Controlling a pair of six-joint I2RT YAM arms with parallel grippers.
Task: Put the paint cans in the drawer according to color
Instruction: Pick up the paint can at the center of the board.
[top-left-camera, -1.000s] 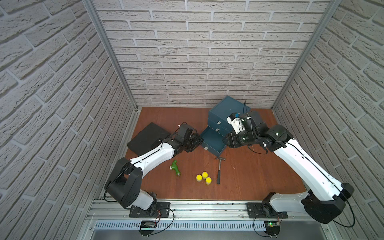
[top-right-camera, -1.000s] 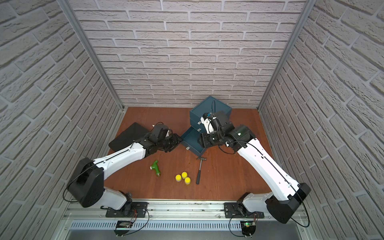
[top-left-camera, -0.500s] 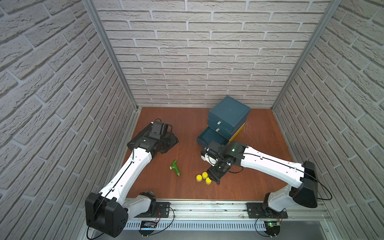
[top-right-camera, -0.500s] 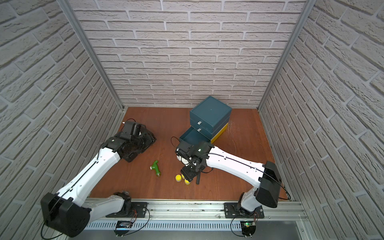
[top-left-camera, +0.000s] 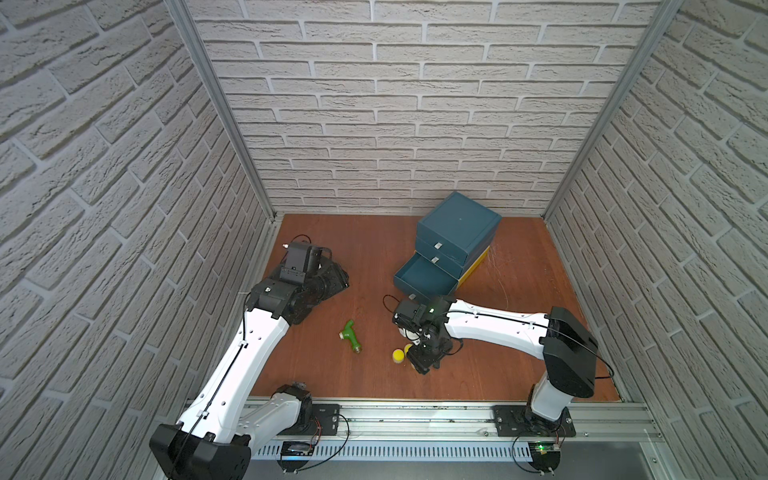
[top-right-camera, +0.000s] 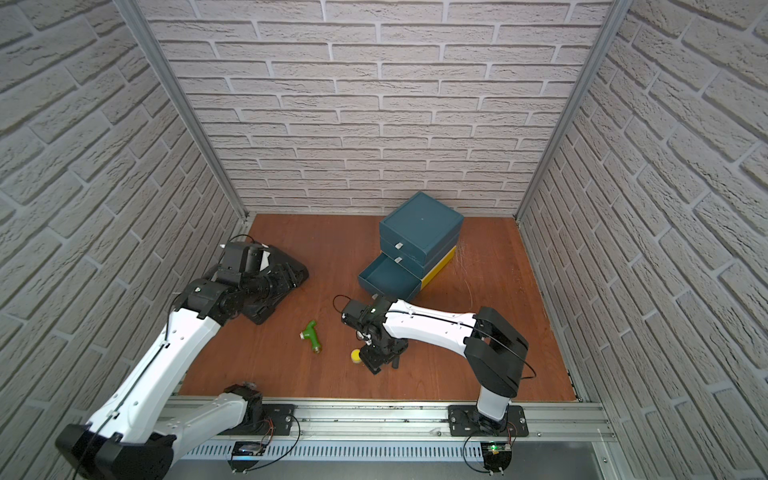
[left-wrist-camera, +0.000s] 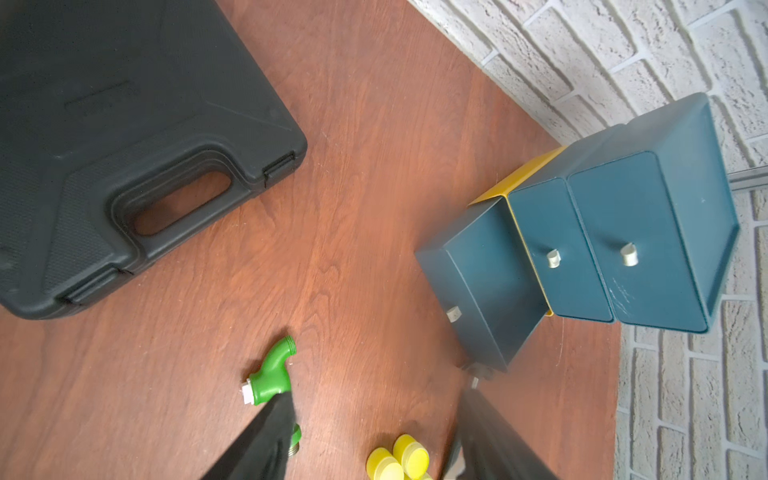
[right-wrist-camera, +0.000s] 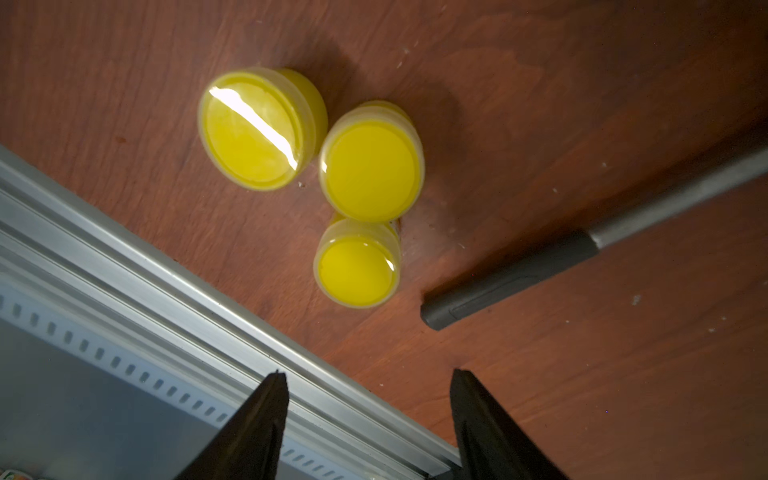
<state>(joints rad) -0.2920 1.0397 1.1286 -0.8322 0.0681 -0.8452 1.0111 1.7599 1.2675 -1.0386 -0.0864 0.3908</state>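
Yellow plastic marks the three small, squat, round-lidded paint cans. They sit in a tight cluster on the reddish-brown wooden worktop, near its front edge and well apart from the drawers. In the right wrist view two of them touch side by side, and the third sits just beside that pair.

The right tool hangs over the cluster, pointing down. Its black fingers are parted to a middling width, with nothing between them. In both top views it hides most of the cluster, and only one can shows clearly, on the side towards the fitting.

A hammer with a dark grey grip and a metal shaft lies on the worktop just beside the cans.

At the back stands a teal three-tier drawer cabinet with a yellow base. Its bottom drawer is pulled out towards the arms, and the two above it are pushed in.

A bright green plastic pipe fitting lies on its side between the cans and a flat black plastic carry case.

The left tool is above that case, on the left of the worktop. Its jaws are spread wide and empty, and its camera looks across at the cabinet, the fitting and the cans.
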